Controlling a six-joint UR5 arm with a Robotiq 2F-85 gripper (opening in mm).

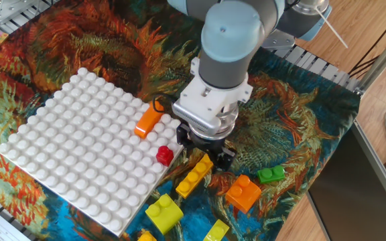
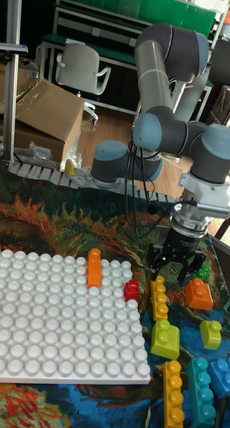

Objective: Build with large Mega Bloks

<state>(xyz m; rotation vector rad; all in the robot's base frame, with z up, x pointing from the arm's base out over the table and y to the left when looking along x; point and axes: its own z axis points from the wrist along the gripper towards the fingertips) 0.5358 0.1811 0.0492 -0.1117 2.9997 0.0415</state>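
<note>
Baseplate: white studded baseplate (image 1: 79, 147) lies left of the gripper on the patterned cloth (image 1: 280, 120).
Gripper: gripper (image 1: 205, 148) hangs with jaws spread apart, empty, just above the far end of the yellow bar (image 1: 194, 175).
Yellow bar: four studs, on the cloth beside the baseplate's edge, directly below the fingers.
Lime brick (image 1: 163, 213): nearer the camera than the gripper.
Orange brick (image 1: 243, 192): right and below.
Orange bar (image 1: 148, 118): on the baseplate, left.
Green brick (image 1: 271, 175): right.
Red cube (image 1: 164, 155): on the baseplate, just left.
</note>
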